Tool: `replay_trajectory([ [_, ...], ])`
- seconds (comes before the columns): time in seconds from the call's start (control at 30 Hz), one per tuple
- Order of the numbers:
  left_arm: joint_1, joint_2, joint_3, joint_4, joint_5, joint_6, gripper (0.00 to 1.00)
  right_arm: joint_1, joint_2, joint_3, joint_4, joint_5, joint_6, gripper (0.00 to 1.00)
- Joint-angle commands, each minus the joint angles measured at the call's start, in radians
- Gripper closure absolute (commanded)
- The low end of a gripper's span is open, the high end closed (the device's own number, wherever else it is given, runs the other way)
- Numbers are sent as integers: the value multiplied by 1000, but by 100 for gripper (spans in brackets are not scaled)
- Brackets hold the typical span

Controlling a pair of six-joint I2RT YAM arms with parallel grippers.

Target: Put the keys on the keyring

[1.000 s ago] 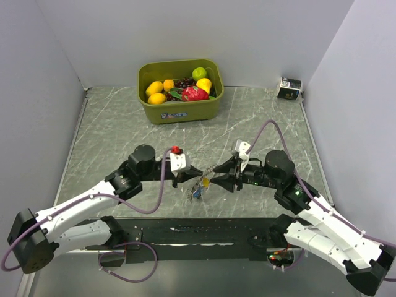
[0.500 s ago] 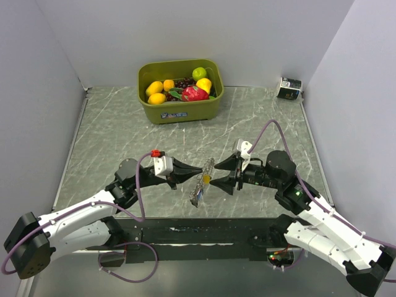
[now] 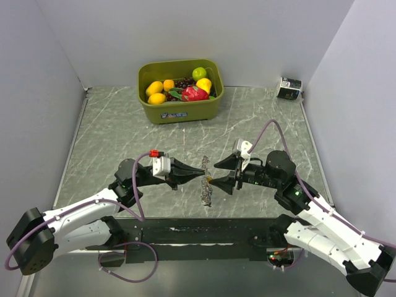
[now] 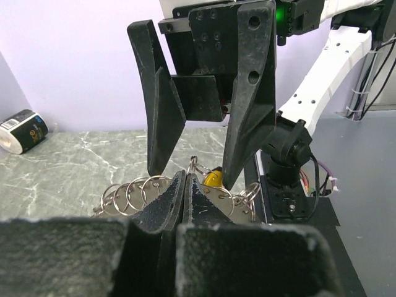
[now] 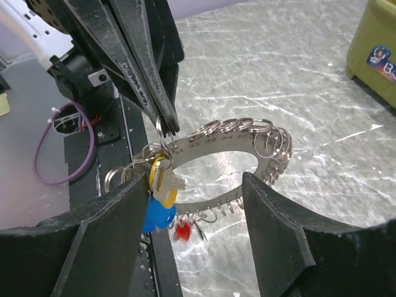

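Note:
The keyring (image 5: 230, 137) is a wide metal band hung with many small split rings. A yellow key (image 5: 162, 180), a blue key (image 5: 158, 216) and a red key (image 5: 181, 232) dangle from it. My left gripper (image 3: 201, 173) is shut on one small ring at the band's edge and holds the keyring (image 3: 206, 187) above the table. In the left wrist view the closed tips (image 4: 187, 177) pinch that ring, with the yellow key (image 4: 214, 179) just behind. My right gripper (image 5: 195, 179) is open, its fingers both on the right side of the band without touching it. It faces the left gripper (image 5: 166, 125).
A green bin (image 3: 179, 108) of toy fruit stands at the back centre. A small black-and-white box (image 3: 289, 88) lies at the back right corner. Grey walls close in both sides. The black base rail (image 3: 204, 234) runs along the near edge.
My left gripper pulled back left, turning and rising a little. The keyring swung from tilted to hanging edge-on between the two grippers. The right arm has hardly moved.

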Motion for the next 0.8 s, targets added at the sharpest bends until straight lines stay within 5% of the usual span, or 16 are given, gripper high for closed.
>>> replay_trajectory([
  [0.0,-2,0,60,87,36,-5,99,-6,-26,-14,66,0,8,32],
  [0.37,-3,-6,71,74,43,0,99,-6,31,-8,46,-25,-8,71],
  [0.77,-3,-18,74,64,45,5,99,-6,31,-20,40,-53,-31,88],
])
